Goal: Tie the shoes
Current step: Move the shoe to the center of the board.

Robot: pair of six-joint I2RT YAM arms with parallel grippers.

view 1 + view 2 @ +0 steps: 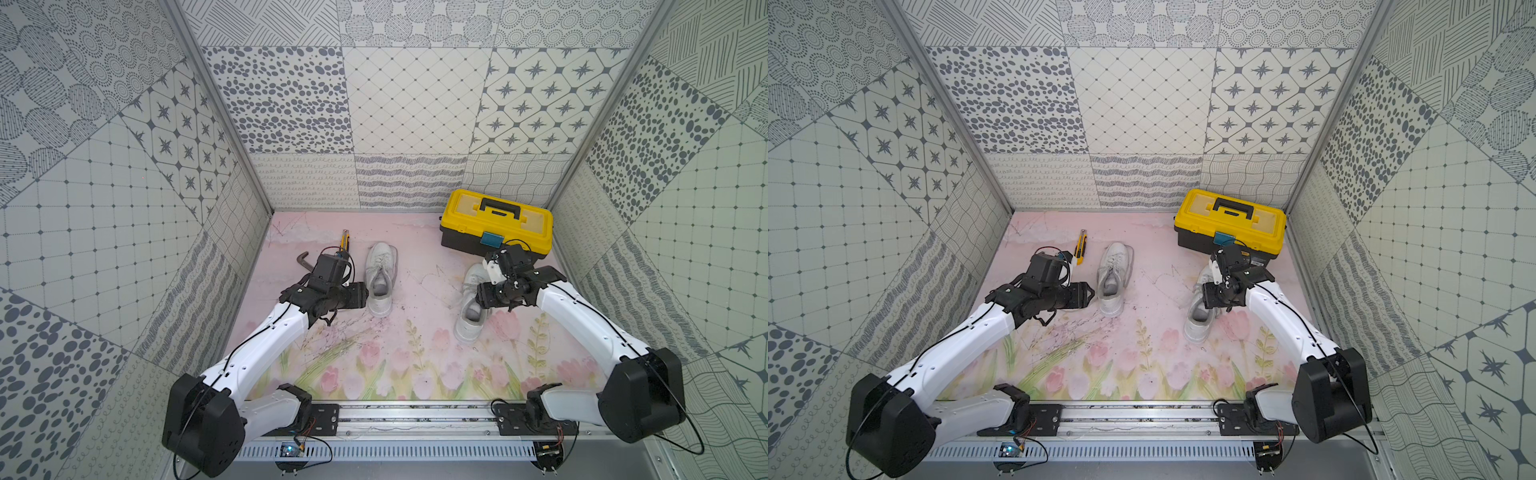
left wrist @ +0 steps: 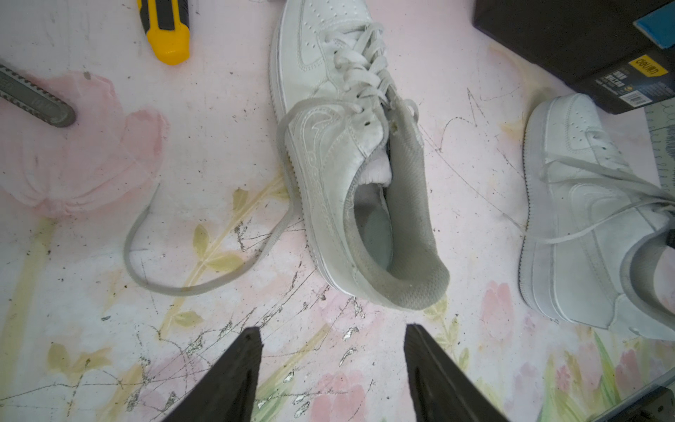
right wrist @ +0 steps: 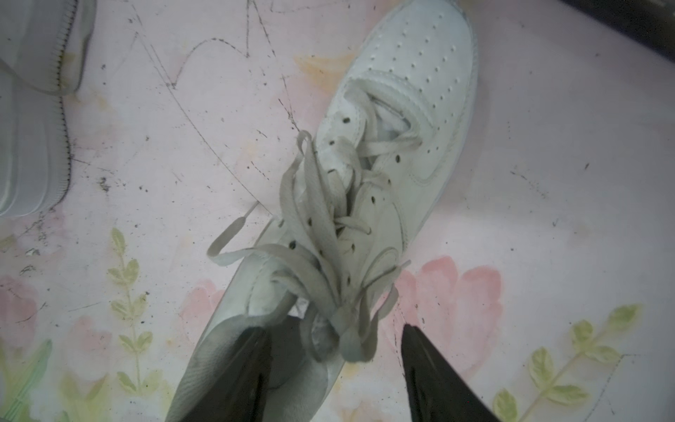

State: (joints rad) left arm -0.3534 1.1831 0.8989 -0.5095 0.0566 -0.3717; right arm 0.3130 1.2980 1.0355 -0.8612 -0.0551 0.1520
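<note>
We judge the job about half done. The right sneaker (image 3: pixel 420 73), on the floral mat (image 1: pixel 415 361) before the yellow toolbox (image 1: pixel 461 220), has its laces (image 3: pixel 321 237) bunched in loops, seemingly a bow. The left sneaker (image 2: pixel 328 146), well apart, trails a loose lace (image 2: pixel 190 291). Our right gripper (image 3: pixel 334 327) hangs spread over the loops, pinching nothing; the left gripper (image 2: pixel 333 329), spread and empty, faces that shoe's heel.

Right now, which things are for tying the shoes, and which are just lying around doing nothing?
For the job:
- middle shoe, its lace trailing loose on the mat
- other shoe, further right

Just lying about:
- yellow toolbox
- yellow utility knife
- grey metal tool
</note>
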